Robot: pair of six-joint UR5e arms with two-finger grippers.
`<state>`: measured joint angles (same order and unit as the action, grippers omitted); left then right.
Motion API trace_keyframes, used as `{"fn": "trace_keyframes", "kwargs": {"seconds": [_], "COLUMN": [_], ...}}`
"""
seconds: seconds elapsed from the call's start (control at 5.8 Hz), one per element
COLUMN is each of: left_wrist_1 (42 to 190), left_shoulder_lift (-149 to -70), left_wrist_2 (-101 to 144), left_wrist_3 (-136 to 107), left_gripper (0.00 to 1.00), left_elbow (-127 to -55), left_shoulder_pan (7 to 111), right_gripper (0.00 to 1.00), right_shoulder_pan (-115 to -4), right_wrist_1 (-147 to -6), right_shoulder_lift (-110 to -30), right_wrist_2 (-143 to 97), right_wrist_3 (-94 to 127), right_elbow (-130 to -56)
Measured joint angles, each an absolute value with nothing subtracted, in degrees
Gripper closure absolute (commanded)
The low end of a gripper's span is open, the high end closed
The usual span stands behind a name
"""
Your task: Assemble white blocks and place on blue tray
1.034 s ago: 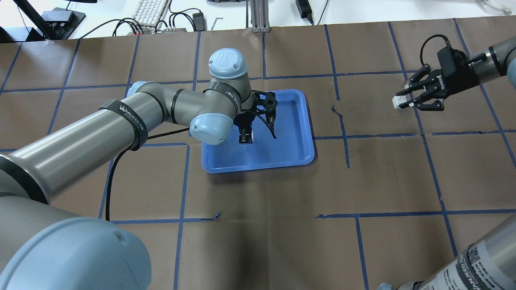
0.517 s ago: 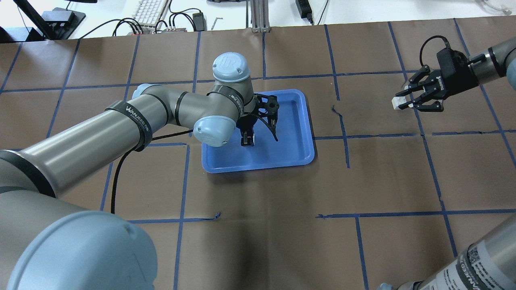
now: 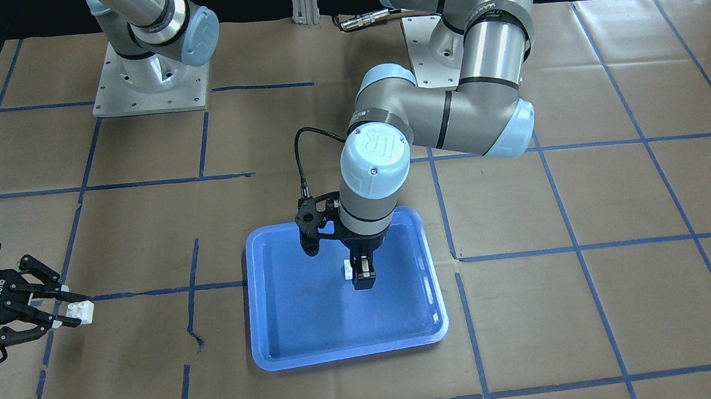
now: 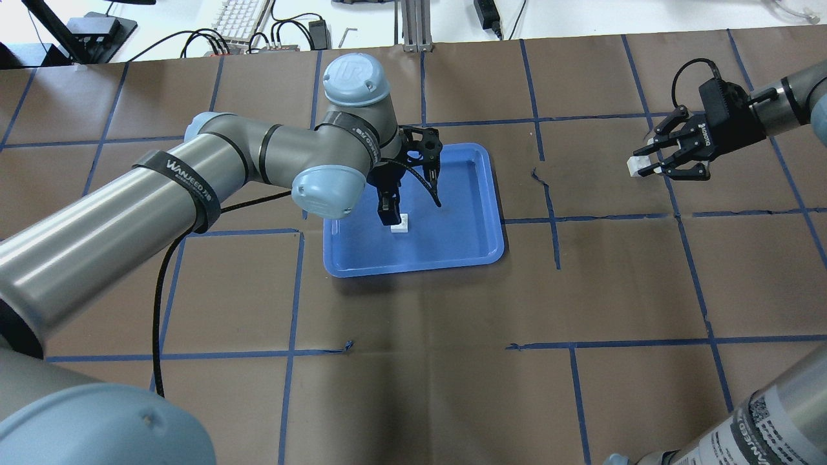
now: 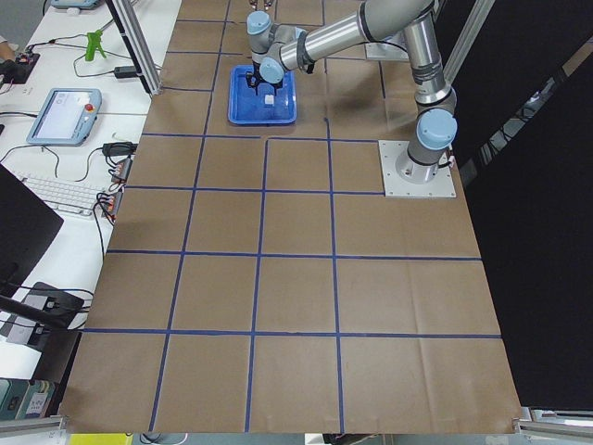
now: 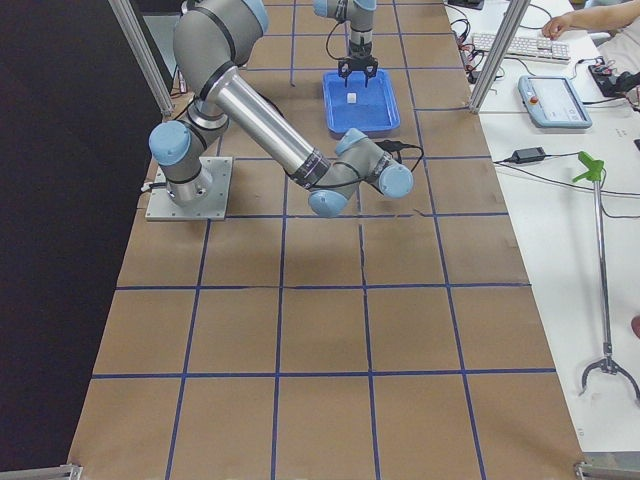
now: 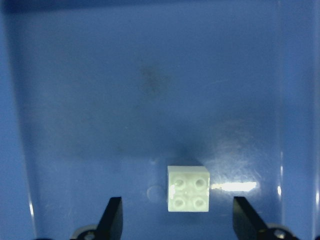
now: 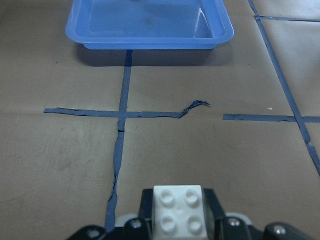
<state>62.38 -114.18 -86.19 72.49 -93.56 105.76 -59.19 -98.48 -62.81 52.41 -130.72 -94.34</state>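
Observation:
One white block [image 4: 400,223] lies studs up on the blue tray [image 4: 417,270], free of any grip. My left gripper [image 4: 412,213] hangs just above it, open. In the left wrist view the block [image 7: 188,189] sits between the spread fingertips [image 7: 113,214], touching neither. My right gripper [image 4: 643,163] is far to the right over the paper, shut on the second white block [image 4: 636,166]. The right wrist view shows that block [image 8: 179,207] between the pads, with the tray [image 8: 150,37] ahead. The front view shows both blocks [image 3: 349,268] [image 3: 81,312].
Brown paper with a blue tape grid [image 4: 555,219] covers the table. A keyboard [image 4: 242,16] and cables lie beyond the far edge. Both arm bases [image 3: 148,82] stand on the robot's side. An operator's hand [image 6: 560,20] shows near the keyboard.
My left gripper has drawn up and back from the block, which now shows bare on the tray. My right gripper, still holding its block, has barely moved.

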Motion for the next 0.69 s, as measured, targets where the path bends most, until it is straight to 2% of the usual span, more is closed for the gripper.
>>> {"fn": "trace_keyframes", "kwargs": {"seconds": [0.52,0.69], "left_wrist_1": [94.93,99.87], "left_shoulder_lift": [-98.62,-95.93], "left_wrist_2": [-84.29,-84.26], "left_wrist_3": [71.06,68.02], "left_gripper": [0.15,0.02], "left_elbow": [-85.93,-85.2], "left_shoulder_pan": [98.46,96.68], "right_gripper": [0.73,0.73], "right_shoulder_pan": [-66.25,-70.63], "right_wrist_1": [-99.39,-102.01], "right_shoulder_lift": [-65.6,-66.38], "right_wrist_2": [45.92,43.35], "right_wrist_3": [-127.43,-123.85], "right_elbow": [-97.62,-98.83]}}
